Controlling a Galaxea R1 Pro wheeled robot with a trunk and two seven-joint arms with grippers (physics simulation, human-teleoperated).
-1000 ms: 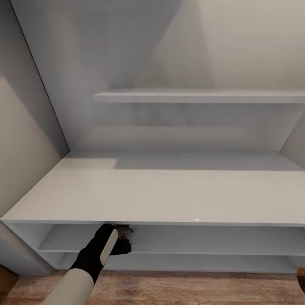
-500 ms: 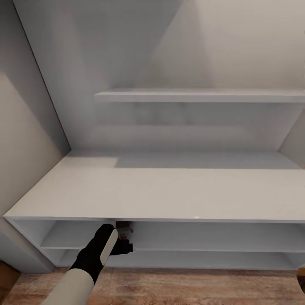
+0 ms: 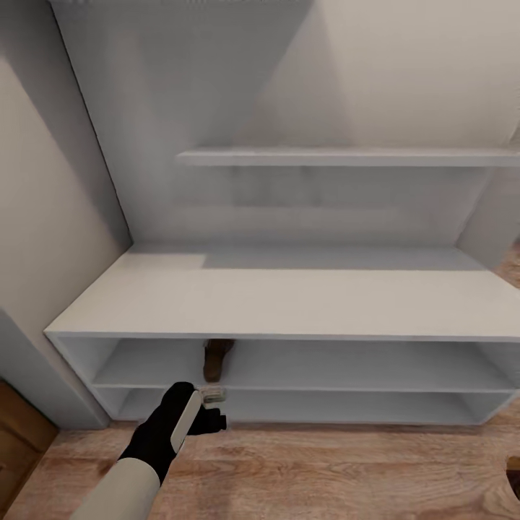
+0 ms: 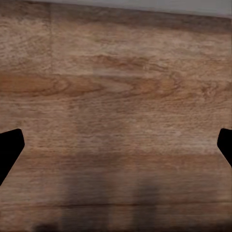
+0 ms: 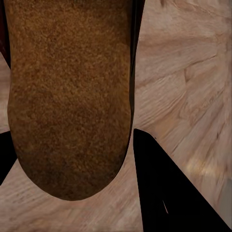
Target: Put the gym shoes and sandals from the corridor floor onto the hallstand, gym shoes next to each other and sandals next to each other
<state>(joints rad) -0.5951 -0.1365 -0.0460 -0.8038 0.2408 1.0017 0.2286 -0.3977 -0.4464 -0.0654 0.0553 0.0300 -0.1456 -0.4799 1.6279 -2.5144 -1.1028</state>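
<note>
One sandal (image 3: 217, 359) lies on the upper shelf of the hallstand (image 3: 289, 303), long axis near-to-far. The left gripper (image 3: 214, 409) is just in front of it, near the floor (image 3: 325, 469), jaws wide and empty. The right gripper (image 5: 72, 164) holds the other sandal (image 5: 70, 96), sole toward camera. The free spot is beside the first sandal; the rack is far-left of the right arm.

Pale grey-white walls (image 3: 404, 72) meet in a corner, with soft light falling across the right one. At the lower left stands a brown wooden panel (image 3: 18, 433) beside a grey wall edge (image 3: 36, 375).
</note>
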